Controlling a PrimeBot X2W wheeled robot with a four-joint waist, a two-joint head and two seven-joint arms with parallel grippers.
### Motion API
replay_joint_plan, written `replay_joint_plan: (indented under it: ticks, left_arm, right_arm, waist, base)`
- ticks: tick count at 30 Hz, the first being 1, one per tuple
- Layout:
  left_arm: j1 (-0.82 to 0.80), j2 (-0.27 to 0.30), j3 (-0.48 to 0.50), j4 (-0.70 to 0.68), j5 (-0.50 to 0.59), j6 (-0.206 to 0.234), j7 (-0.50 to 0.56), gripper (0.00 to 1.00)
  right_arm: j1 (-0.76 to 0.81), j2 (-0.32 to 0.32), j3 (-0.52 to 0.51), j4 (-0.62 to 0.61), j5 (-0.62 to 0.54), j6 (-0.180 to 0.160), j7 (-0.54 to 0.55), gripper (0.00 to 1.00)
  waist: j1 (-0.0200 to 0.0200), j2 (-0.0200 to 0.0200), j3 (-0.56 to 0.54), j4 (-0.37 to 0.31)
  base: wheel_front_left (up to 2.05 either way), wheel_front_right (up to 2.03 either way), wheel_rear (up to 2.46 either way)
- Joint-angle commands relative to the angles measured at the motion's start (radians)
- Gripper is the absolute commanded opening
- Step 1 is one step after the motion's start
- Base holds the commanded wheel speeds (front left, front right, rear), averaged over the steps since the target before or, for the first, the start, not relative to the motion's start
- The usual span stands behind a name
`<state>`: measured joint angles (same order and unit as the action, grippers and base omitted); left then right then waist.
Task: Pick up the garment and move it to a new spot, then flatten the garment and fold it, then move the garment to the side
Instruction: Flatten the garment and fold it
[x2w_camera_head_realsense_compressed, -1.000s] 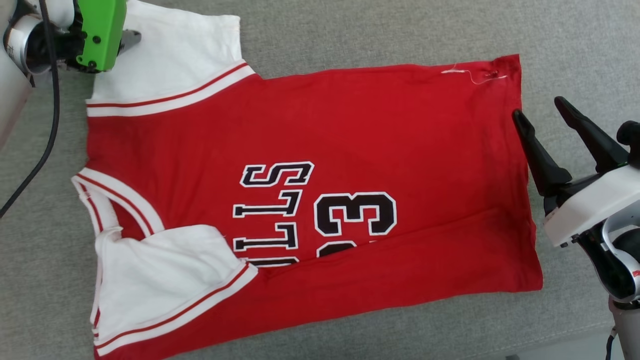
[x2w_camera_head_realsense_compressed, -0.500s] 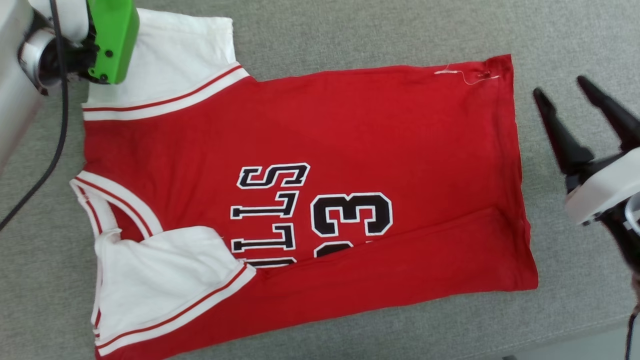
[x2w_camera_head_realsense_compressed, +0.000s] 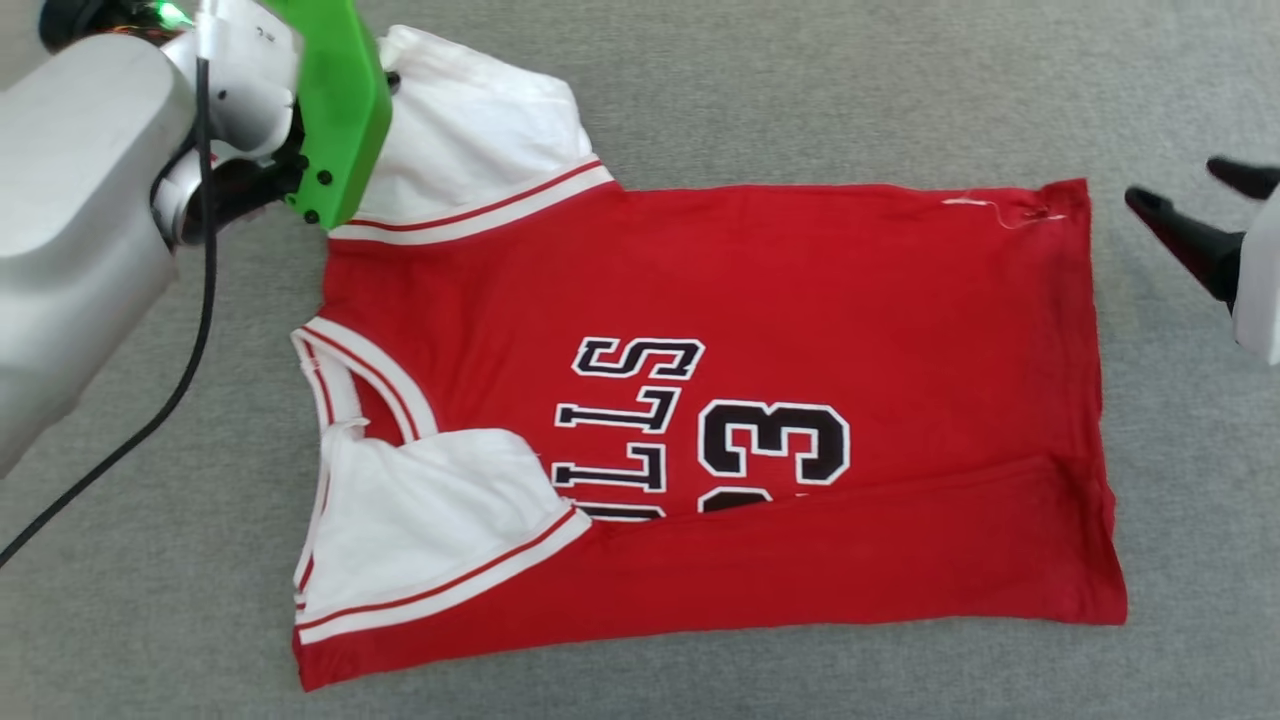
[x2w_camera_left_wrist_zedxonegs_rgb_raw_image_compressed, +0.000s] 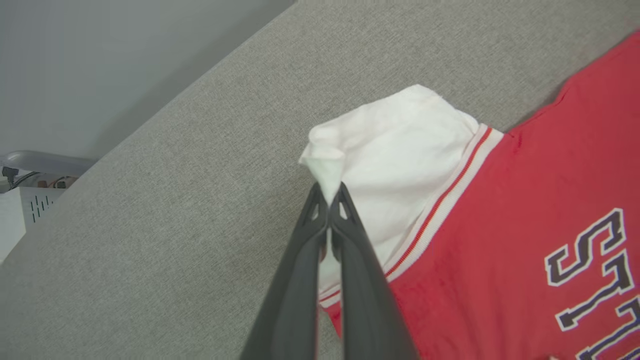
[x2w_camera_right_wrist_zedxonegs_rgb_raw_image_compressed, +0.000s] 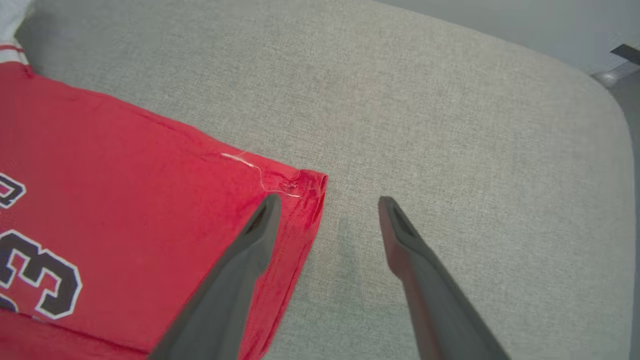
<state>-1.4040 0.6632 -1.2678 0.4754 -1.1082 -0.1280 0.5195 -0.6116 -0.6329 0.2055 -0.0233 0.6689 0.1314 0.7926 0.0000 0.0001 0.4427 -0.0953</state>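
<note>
The head view looks steeply down from above, taking in the whole garment (x2w_camera_head_realsense_compressed: 720, 300) on the grey surface (x2w_camera_head_realsense_compressed: 800, 90). The left wrist view looks along the left hand (x2w_camera_left_wrist_zedxonegs_rgb_raw_image_compressed: 330, 190), close upon the white sleeve (x2w_camera_left_wrist_zedxonegs_rgb_raw_image_compressed: 400, 160). The right wrist view looks along the right hand (x2w_camera_right_wrist_zedxonegs_rgb_raw_image_compressed: 328, 200), close over the hem corner (x2w_camera_right_wrist_zedxonegs_rgb_raw_image_compressed: 307, 187). Both spots also lie in the head view, at opposite ends.

A red jersey T-shirt (x2w_camera_head_realsense_compressed: 800, 280) has white short sleeves (x2w_camera_head_realsense_compressed: 440, 520) with red-and-white striped trim (x2w_camera_head_realsense_compressed: 470, 215), plus black lettering (x2w_camera_head_realsense_compressed: 625, 420) and a black number (x2w_camera_head_realsense_compressed: 775, 440), both outlined in white. A white thread (x2w_camera_head_realsense_compressed: 985, 207) marks its far right corner. The fabric tabletop (x2w_camera_head_realsense_compressed: 800, 90) is mottled grey. The left hand (x2w_camera_left_wrist_zedxonegs_rgb_raw_image_compressed: 329, 192) has dark grey fingers, a bright green housing (x2w_camera_head_realsense_compressed: 335, 110) and a black cable (x2w_camera_head_realsense_compressed: 190, 330). The right hand (x2w_camera_right_wrist_zedxonegs_rgb_raw_image_compressed: 328, 200) has dark grey fingers too, but a white housing.
</note>
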Motion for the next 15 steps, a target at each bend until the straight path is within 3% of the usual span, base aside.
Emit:
replay_joint_plan:
  ticks: [1,7,15]
  left_arm:
    - [0.014,-0.001,-0.002,-0.01,0.007,-0.003,-0.014,0.0]
    - [-0.009,-0.013,-0.006,-0.055,0.028,-0.003,-0.037,0.0]
    - [-0.053,-0.022,-0.009,-0.085,0.054,-0.003,-0.06,0.0]
  right_arm:
    - [-0.033,-0.007,0.015,0.026,0.025,-0.001,0.056,1.0]
    - [-0.117,-0.007,0.056,0.152,0.039,-0.001,0.222,1.0]
    - [-0.194,0.056,0.088,0.316,-0.03,-0.001,0.222,1.0]
  waist:
    - [0.0,-0.0001,-0.014,0.04]
    - [0.0,-0.0001,0.032,0.085]
    - [0.0,-0.0001,0.1,0.12]
  base:
    - [0.0,0.0,0.0]
    - [0.0,0.0,0.0]
    - [0.0,0.0,0.0]
